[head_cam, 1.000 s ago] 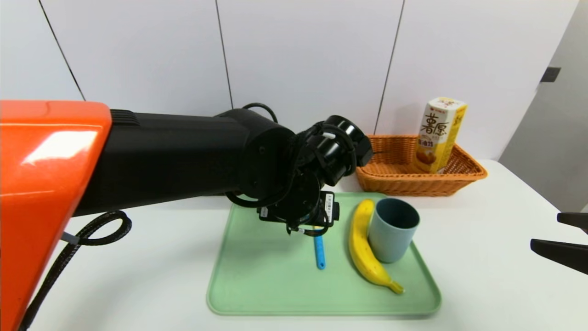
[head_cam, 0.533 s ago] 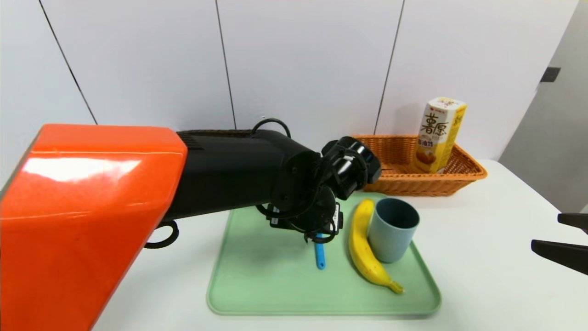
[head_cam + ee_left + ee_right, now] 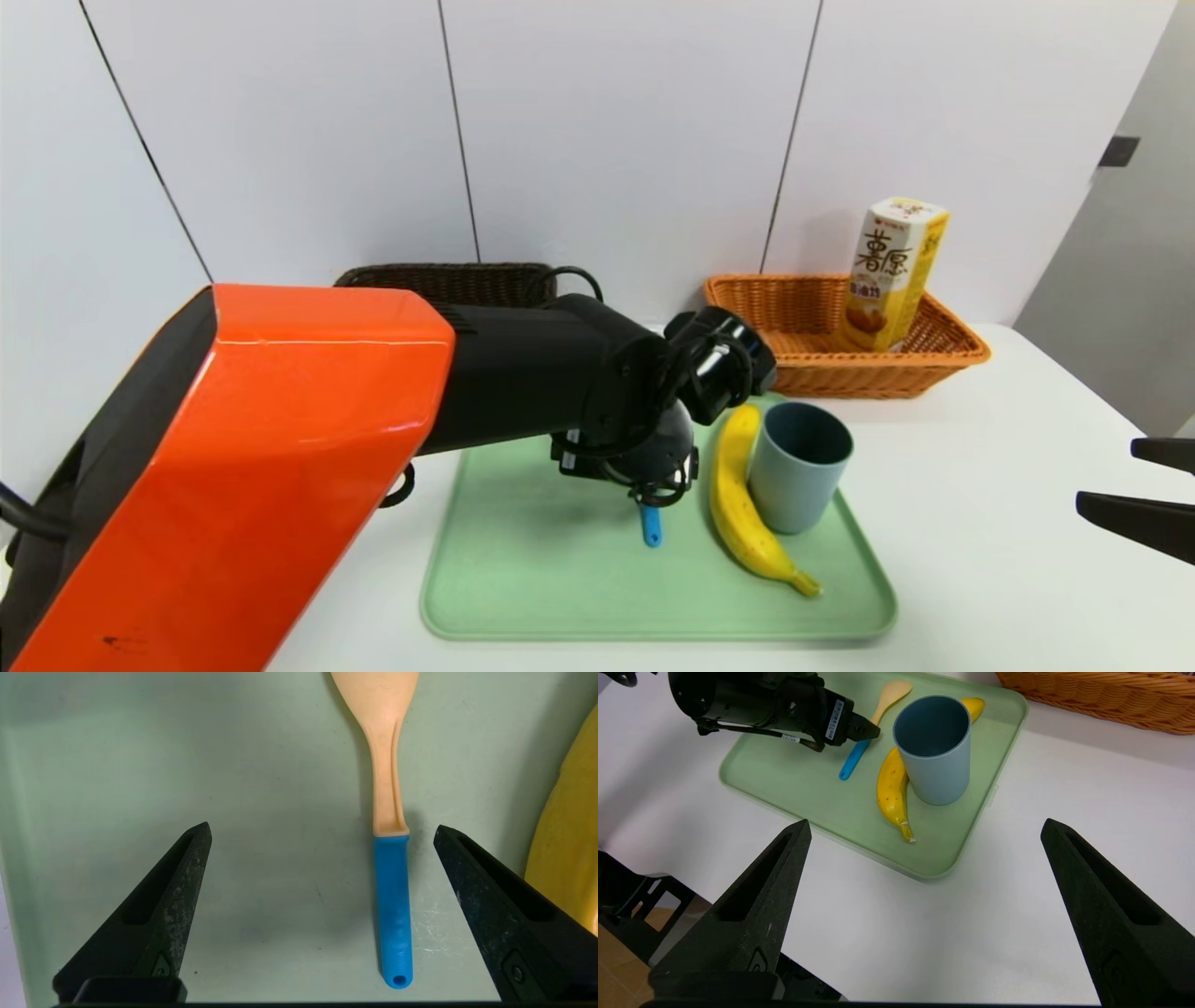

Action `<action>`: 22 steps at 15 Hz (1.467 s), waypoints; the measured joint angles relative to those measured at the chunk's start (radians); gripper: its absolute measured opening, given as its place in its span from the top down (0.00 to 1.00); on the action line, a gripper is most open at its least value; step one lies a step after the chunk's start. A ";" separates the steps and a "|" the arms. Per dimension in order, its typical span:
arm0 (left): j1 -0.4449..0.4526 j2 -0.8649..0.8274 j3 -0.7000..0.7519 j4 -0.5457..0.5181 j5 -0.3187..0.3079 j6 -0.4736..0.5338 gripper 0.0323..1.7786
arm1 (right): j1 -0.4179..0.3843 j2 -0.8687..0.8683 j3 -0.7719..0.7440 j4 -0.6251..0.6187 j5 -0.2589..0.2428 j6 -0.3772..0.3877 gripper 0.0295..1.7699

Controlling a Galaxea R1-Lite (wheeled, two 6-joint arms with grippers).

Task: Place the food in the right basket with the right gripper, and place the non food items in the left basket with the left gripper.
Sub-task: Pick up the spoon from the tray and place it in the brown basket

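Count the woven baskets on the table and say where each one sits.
2. The orange basket sits behind the green tray holding the snack box; the dark brown basket sits farther left, mostly hidden behind the left arm.

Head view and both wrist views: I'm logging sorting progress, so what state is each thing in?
Blue-handled, pale-bowled spoon: flat on green tray, ungripped.
Grey-blue plastic cup: upright, empty.
Yellow banana: on tray.
Hexagonal snack box: in orange basket.
Left gripper: open.
Right gripper: open, parked.

dark basket (image 3: pixel 448 276) mostly hidden, spoon (image 3: pixel 652 532) half-covered
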 joint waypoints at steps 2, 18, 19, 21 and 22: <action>0.000 0.013 -0.002 -0.001 0.000 0.000 0.05 | 0.000 0.000 0.000 0.000 0.000 0.000 0.04; 0.001 0.009 -0.011 0.011 -0.008 0.001 0.94 | 0.000 -0.008 0.000 0.000 0.000 0.000 0.04; 0.002 -0.009 -0.012 0.011 -0.004 0.003 0.94 | -0.001 -0.008 0.000 0.000 0.000 0.000 0.04; 0.004 -0.066 -0.013 0.012 -0.003 0.014 0.94 | 0.000 -0.008 0.000 0.000 0.000 0.000 0.04; 0.007 -0.104 -0.014 0.013 -0.004 0.024 0.94 | 0.000 -0.009 0.000 0.000 0.000 0.000 0.04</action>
